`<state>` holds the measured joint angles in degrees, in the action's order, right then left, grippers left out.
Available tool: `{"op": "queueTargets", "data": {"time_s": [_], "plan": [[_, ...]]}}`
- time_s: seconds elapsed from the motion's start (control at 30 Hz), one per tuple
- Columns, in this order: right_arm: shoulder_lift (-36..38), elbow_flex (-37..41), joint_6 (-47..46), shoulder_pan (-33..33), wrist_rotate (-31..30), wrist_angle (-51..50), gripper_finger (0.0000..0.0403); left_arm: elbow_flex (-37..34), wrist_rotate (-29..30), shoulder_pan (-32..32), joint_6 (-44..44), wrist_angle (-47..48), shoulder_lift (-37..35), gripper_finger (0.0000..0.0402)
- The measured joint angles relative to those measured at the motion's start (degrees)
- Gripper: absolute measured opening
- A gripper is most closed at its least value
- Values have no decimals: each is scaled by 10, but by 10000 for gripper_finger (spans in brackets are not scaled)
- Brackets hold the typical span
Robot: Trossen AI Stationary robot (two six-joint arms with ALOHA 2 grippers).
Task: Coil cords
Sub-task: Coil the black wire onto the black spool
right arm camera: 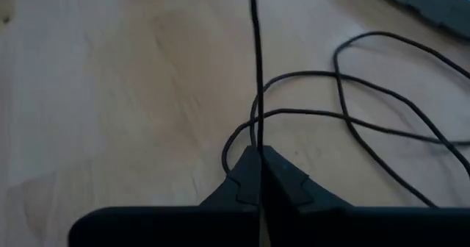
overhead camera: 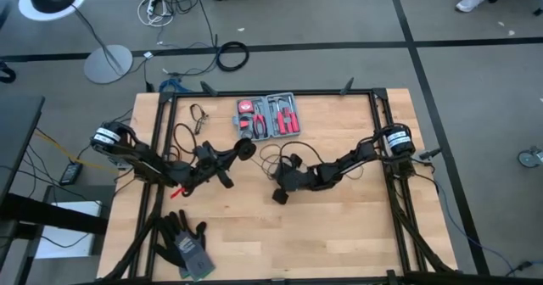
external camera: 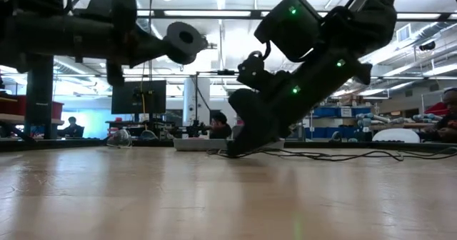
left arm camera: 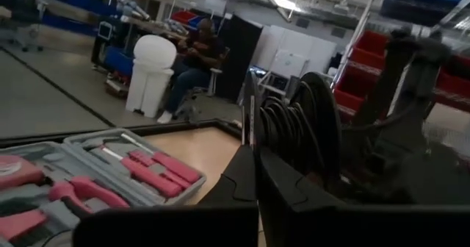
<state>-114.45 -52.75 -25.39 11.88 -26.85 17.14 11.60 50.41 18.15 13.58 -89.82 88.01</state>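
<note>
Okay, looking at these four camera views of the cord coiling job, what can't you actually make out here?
- Right gripper, right wrist view: shut on the black wire; where the wire leads is cut off by the frame edges.
- Left gripper, left wrist view: shut on the spool edge; the coils are partly hidden by its rim.
- Tool kit, high view: tools too small to show fine detail.
- Low view: the right arm blocks the wire's contact point.

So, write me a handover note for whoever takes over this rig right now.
Left claw: shut on the round black disc with cord wound on it, held above the table.
Right claw: shut on the thin black cord at the tabletop.
Loose cord loops still lie on the table near the red tool kit.
Done: some turns wound. Left: coil the remaining slack.
</note>
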Motion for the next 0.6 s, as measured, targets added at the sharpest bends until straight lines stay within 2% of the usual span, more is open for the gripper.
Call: {"op": "queueTargets", "data": {"time_s": [0.27,0.43,0.6], "plan": [[29,4,-2,12,-15,-50,0,-11,-12,4,9,-2,-21,0],[56,4,9,6,-24,-129,0,-11,-24,4,30,-2,-34,0],[84,4,-18,3,-47,-219,0,-11,-36,4,16,-1,-38,0]]}}
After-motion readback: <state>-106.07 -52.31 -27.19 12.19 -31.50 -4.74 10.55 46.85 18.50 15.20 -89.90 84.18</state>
